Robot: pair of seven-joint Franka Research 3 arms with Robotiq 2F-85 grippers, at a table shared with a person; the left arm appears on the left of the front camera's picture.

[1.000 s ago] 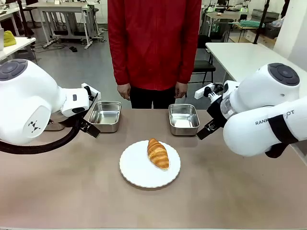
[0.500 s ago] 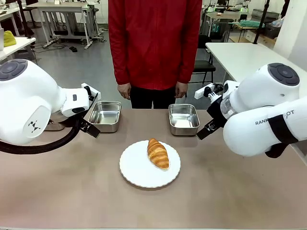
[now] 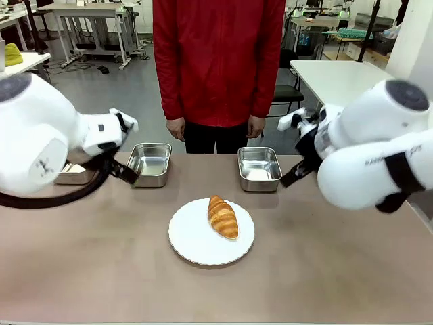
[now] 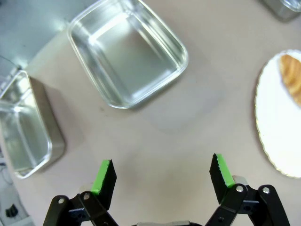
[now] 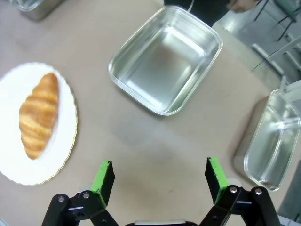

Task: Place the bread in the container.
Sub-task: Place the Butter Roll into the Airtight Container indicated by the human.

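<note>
While the bread [image 3: 223, 217] lies on the white plate [image 3: 193, 247] at the middle of the frame, the left fingers [image 4: 104, 178] and the right fingers [image 5: 104, 179] are held spread and empty above the desk [image 3: 101, 271]; a container [image 3: 150, 161] is seen upper left of the plate, a second container [image 3: 259, 169] upper right.

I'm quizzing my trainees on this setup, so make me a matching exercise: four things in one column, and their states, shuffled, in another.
Things:
1. croissant
2. plate
3. left gripper
4. pan by the right arm

States:
A. jaws open, nothing between them
B. empty, shiny steel
C. lying on the plate
D. round, white, wavy rim

Pairs: 1-C, 2-D, 3-A, 4-B
</note>
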